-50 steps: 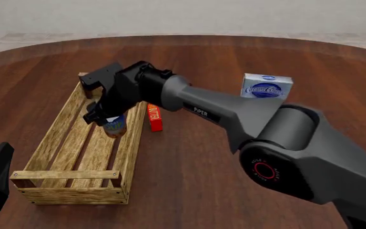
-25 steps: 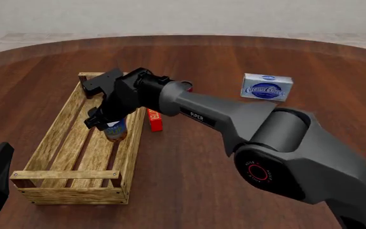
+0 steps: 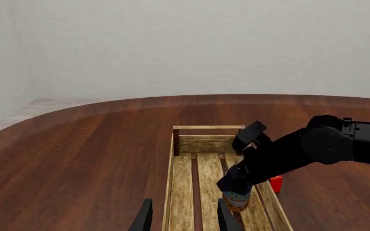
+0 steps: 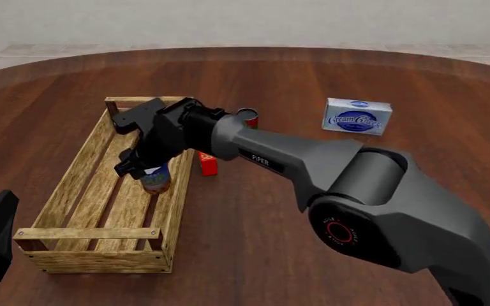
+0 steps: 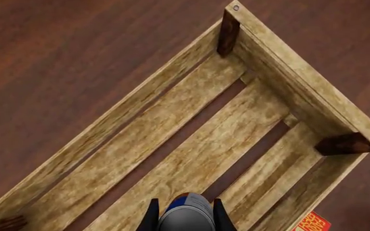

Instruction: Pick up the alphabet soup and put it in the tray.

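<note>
The alphabet soup, a can with a blue label and orange-yellow band, hangs upright in my right gripper, which is shut on it. It is inside the tray, low over the slats near the right rail at about mid-length. The right wrist view shows the can's grey top between the fingers, with the tray's slats below. From the left wrist view, the can sits under the right gripper within the tray. My left gripper is open, short of the tray's near end.
A red butter box lies just outside the tray's right rail, with a small red can behind it. A white and blue cream cheese box stands farther right. My right arm spans the table's middle.
My right gripper has sunk lower into the tray with the can, shifting slightly toward the near end. The left arm has stayed still.
</note>
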`<move>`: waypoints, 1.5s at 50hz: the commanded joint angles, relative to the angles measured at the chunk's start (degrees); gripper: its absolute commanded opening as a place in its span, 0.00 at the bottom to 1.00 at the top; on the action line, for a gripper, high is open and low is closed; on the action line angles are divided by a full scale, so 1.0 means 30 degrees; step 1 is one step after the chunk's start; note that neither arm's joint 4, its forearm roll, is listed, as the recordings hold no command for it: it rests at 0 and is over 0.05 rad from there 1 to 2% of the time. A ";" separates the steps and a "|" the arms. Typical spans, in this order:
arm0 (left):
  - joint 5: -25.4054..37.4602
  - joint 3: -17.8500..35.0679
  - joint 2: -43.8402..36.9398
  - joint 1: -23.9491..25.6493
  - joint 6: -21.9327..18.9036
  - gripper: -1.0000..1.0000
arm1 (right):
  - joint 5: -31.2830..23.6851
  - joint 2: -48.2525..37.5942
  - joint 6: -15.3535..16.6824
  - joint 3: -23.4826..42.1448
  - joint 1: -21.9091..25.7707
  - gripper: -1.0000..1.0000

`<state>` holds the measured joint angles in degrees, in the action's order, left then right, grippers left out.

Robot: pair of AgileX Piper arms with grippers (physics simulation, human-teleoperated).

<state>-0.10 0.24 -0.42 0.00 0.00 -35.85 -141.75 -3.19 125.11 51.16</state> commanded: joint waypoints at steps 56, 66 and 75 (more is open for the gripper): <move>0.0000 0.0000 0.0000 0.0000 0.0000 1.00 | -0.0567 -0.0606 -0.0597 0.1083 -0.0261 1.00; 0.0000 0.0000 0.0000 0.0000 0.0000 1.00 | -0.0639 0.0758 -0.0047 0.0485 -0.0206 1.00; 0.0000 0.0000 0.0000 0.0000 0.0000 1.00 | -0.0552 0.2849 0.0434 -0.0843 -0.0389 1.00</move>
<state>-0.10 0.24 -0.42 0.00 0.00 -37.44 -138.17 -2.99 125.33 50.38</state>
